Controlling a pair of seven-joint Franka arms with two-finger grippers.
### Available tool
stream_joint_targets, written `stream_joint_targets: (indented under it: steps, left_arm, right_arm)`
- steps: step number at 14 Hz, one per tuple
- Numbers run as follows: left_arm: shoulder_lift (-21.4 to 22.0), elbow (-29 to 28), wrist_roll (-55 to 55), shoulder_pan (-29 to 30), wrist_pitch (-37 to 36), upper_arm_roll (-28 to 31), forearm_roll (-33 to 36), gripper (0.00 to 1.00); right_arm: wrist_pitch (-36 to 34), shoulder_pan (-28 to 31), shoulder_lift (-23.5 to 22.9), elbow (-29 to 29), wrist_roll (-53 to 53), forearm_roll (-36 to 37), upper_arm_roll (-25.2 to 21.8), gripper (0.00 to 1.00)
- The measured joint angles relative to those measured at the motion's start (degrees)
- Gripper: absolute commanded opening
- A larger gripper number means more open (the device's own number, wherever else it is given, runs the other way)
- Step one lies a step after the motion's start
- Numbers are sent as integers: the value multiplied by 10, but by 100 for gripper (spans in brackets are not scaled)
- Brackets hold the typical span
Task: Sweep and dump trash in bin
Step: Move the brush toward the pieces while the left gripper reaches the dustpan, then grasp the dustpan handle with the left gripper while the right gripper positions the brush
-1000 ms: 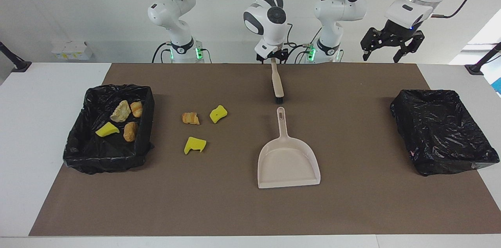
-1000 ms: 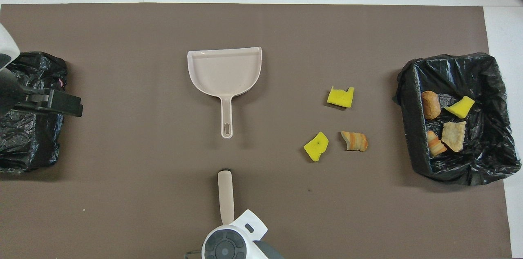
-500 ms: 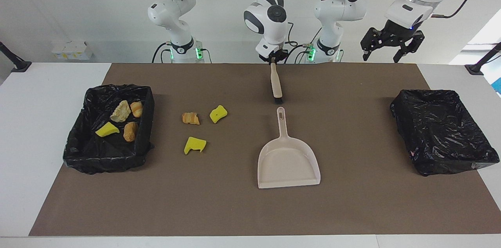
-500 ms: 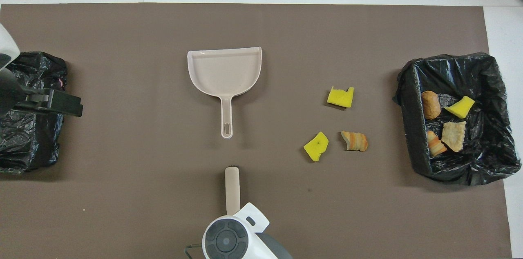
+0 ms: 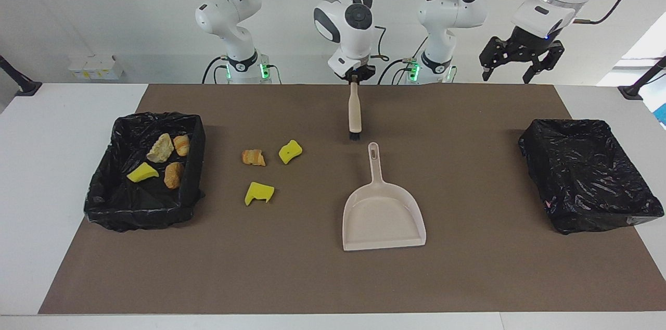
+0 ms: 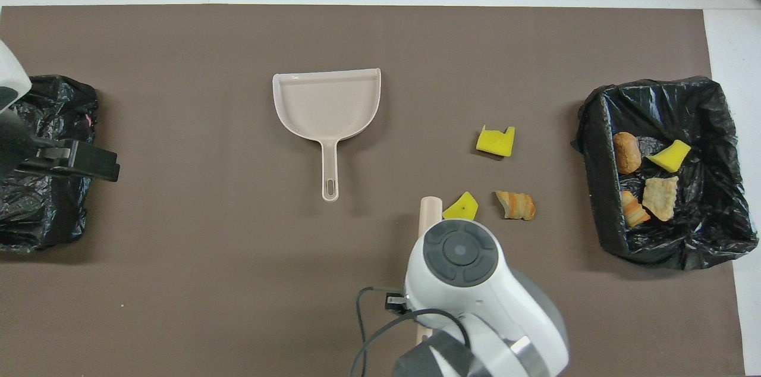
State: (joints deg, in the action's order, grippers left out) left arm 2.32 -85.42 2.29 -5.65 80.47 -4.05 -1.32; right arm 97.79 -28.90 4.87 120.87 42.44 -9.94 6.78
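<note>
Brush [image 5: 355, 114] hangs bristles-down, clamped in your right gripper [image 5: 354, 77], ready for sweeping three scraps [image 5: 258, 192] lying between dustpan [image 5: 383, 215] and bin [image 5: 193, 158]; left gripper [image 5: 520, 62] waits, fingers spread, empty.

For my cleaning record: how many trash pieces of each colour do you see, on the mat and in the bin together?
Yellow sponge scraps: 3
Tan or orange bread chunks: 4
Total: 7
</note>
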Motion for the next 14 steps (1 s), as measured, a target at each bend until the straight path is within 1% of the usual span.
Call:
stream_joint_targets:
  steps: [2,4,6,9,11,14]
  left_arm:
    - [2,-2,8,-4,11,-9,-1,100]
    - [2,-19,27,-24,72,-14,-1,100]
    - [-4,-53,56,-54,134,-15,-1,100]
    - [-31,-106,91,-88,241,-16,-1,100]
    - [-65,-117,114,-102,293,-16,-1,100]
    - [-127,-121,179,-137,359,-16,0,100]
  right_arm:
    - [-6,46,-7,-5,-37,70,0,0]
    - [-6,98,-22,-5,-120,144,0,0]
    - [-7,144,-34,-5,-164,195,-1,0]
    - [-13,188,-35,11,-172,204,0,0]
    - [-11,209,-22,42,-170,191,0,0]
    - [23,210,2,85,-170,151,4,0]
